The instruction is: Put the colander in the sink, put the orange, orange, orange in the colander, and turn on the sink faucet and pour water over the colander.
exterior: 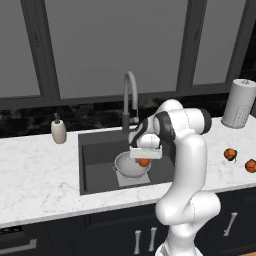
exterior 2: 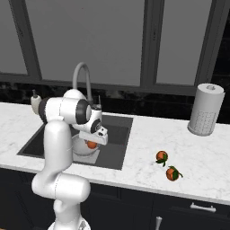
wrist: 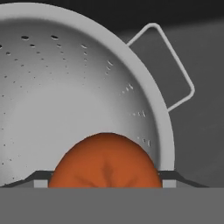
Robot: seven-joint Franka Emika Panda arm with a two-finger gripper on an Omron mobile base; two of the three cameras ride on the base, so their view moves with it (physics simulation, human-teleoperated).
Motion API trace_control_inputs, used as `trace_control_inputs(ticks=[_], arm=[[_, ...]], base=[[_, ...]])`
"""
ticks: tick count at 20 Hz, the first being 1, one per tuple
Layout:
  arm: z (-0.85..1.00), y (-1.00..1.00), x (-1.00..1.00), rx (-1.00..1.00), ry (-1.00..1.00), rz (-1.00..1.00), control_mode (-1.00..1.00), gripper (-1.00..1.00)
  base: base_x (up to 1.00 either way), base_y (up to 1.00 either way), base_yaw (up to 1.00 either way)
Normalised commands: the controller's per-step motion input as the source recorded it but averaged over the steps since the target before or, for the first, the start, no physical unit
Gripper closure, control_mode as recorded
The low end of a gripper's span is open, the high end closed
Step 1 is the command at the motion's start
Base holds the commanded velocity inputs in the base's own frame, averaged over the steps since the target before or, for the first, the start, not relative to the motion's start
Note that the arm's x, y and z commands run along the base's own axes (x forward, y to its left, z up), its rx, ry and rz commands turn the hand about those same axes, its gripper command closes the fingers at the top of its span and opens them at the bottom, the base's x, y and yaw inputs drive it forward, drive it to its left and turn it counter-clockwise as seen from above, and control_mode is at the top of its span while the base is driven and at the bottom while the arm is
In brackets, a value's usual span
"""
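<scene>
The silver colander (exterior: 129,169) (exterior 2: 83,152) stands in the dark sink (exterior: 97,162) (exterior 2: 42,140). My gripper (exterior: 144,159) (exterior 2: 92,142) (wrist: 105,179) hangs just above its bowl, shut on one orange (exterior: 144,162) (exterior 2: 91,144) (wrist: 105,162). In the hand view that fruit sits between the fingertips (wrist: 40,179), with the perforated colander (wrist: 65,96) and one wire handle below. Two more oranges (exterior: 230,154) (exterior: 250,165) (exterior 2: 161,157) (exterior 2: 172,173) lie on the counter right of the sink. The gooseneck sink faucet (exterior: 131,95) (exterior 2: 81,76) rises behind the basin; no water shows.
A beige soap dispenser (exterior: 58,131) (exterior 2: 35,101) stands left of the sink. A paper towel roll (exterior: 239,103) (exterior 2: 205,109) is at the back right of the white marble counter (exterior: 40,175). Windows run behind, dark cabinets below.
</scene>
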Motion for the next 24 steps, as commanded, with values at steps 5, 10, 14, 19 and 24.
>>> trace_control_inputs(ticks=[5,10,14,19,24], arm=[[0.0,0.0,0.0,0.0,0.0,0.0,-1.0,-1.0],[0.1,0.0,0.0,0.0,-0.01,0.0,-1.0,-1.0],[0.27,0.0,0.0,0.0,0.0,0.0,-1.0,-1.0],[0.43,0.0,0.0,0.0,-0.03,0.0,-1.0,-1.0],[0.31,-0.36,-0.21,0.0,-0.02,0.0,-1.0,-1.0]], base=[[0.0,0.0,0.0],[0.0,0.0,0.0],[0.0,0.0,0.0],[0.0,0.0,0.0],[0.0,0.0,0.0]])
